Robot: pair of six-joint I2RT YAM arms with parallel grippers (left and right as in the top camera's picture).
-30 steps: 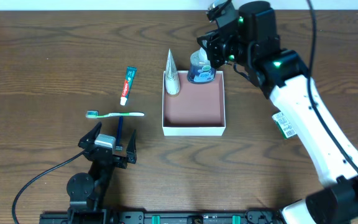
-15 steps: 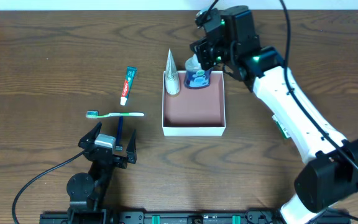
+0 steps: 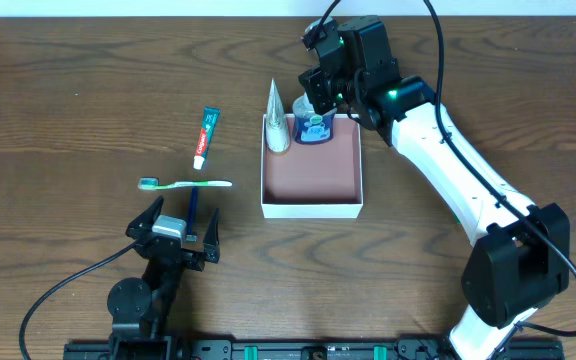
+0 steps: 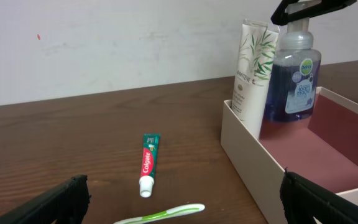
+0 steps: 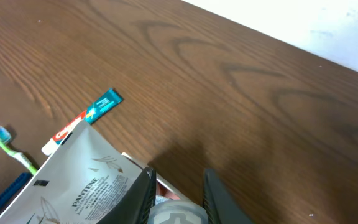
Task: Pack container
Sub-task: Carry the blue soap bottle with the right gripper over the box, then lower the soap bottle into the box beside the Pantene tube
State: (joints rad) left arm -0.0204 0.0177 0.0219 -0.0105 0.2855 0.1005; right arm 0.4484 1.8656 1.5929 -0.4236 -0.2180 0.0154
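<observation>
The container is a white-walled square box with a reddish-brown bottom, also in the left wrist view. A white Pantene tube stands in its back left corner. A blue soap pump bottle stands upright next to the tube, at the back wall. My right gripper is shut on the bottle's pump head, one finger on each side. My left gripper is open and empty, raised near the table's front edge, left of the container.
A Colgate toothpaste tube and a green toothbrush lie on the table left of the container. A thin blue item lies just ahead of my left gripper. The toothpaste and toothbrush show in the left wrist view.
My right gripper has lowered the blue soap bottle at the back of the container and moved it slightly leftward, closer to the Pantene tube. The left arm has not moved.
</observation>
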